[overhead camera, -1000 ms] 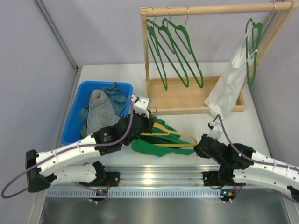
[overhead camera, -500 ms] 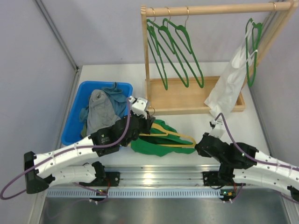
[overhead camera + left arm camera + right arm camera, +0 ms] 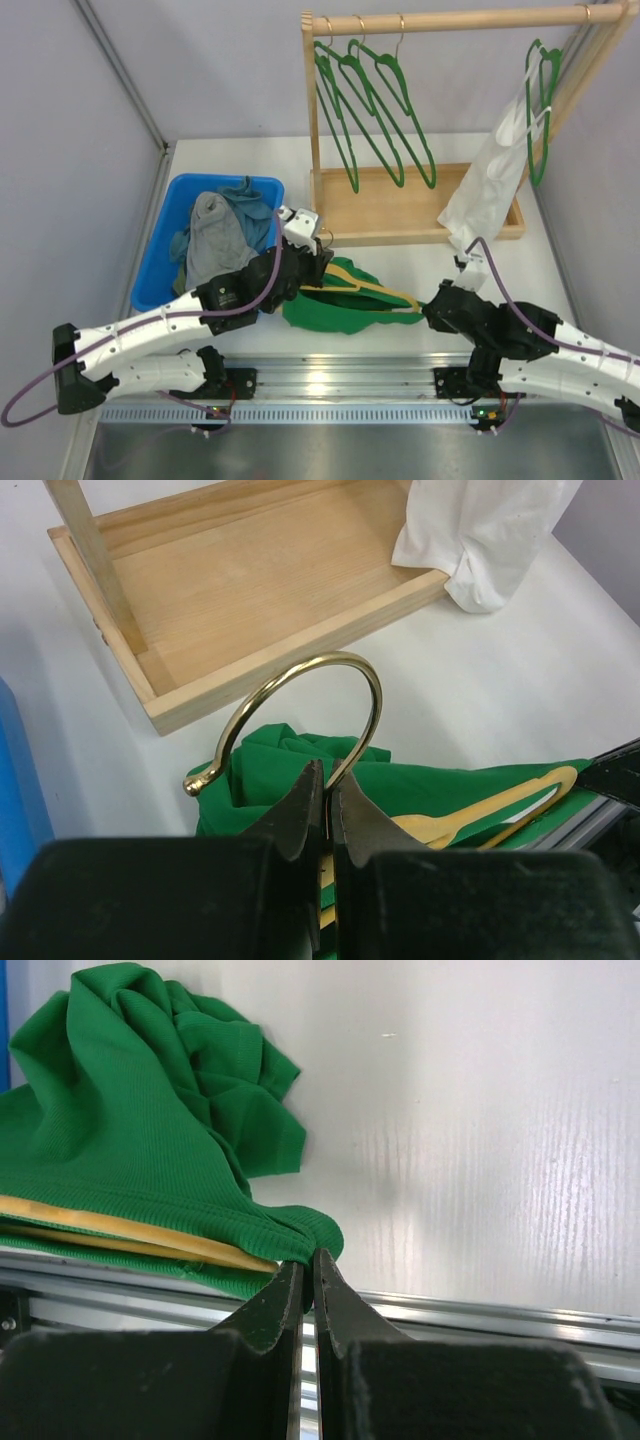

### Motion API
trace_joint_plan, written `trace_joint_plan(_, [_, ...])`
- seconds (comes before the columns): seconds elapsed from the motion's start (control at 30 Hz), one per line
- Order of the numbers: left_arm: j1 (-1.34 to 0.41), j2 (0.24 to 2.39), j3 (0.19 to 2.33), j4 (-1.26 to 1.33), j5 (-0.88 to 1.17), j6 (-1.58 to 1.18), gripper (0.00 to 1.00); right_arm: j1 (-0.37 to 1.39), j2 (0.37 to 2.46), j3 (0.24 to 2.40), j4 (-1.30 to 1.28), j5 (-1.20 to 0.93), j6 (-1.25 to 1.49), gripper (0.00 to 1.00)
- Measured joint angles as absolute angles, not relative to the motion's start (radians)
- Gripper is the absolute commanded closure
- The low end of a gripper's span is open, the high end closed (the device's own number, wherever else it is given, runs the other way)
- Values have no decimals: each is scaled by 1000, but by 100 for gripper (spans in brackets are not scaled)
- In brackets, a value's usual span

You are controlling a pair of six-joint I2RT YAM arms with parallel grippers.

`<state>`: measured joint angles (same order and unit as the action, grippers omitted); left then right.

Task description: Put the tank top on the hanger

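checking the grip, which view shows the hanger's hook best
Left wrist: the hook arches close up, its stem pinched in the left claw. Top view shows it tiny; right wrist view misses it.

A white table (image 3: 560, 270) is seen. A blue bin (image 3: 158, 262) is set by its left edge, and the wooden tray base (image 3: 400, 205) of a clothes rack (image 3: 450, 20) along its far edge. At the middle of the near edge a green tank top (image 3: 335, 310) is bunched, with a yellow hanger (image 3: 385, 293) held up partly inside it.
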<state>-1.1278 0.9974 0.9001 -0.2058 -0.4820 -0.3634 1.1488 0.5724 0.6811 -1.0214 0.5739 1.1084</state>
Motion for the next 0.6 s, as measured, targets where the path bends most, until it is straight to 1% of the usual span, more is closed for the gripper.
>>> trace_joint_plan(0.37, [-1128, 1051, 900, -181, -465, -347, 100, 1147, 648, 762, -1059, 581, 1045, 100])
trace_joint_plan(0.6, [-1128, 1079, 902, -172, -453, -341, 100, 1147, 741, 868, -1039, 577, 966, 100])
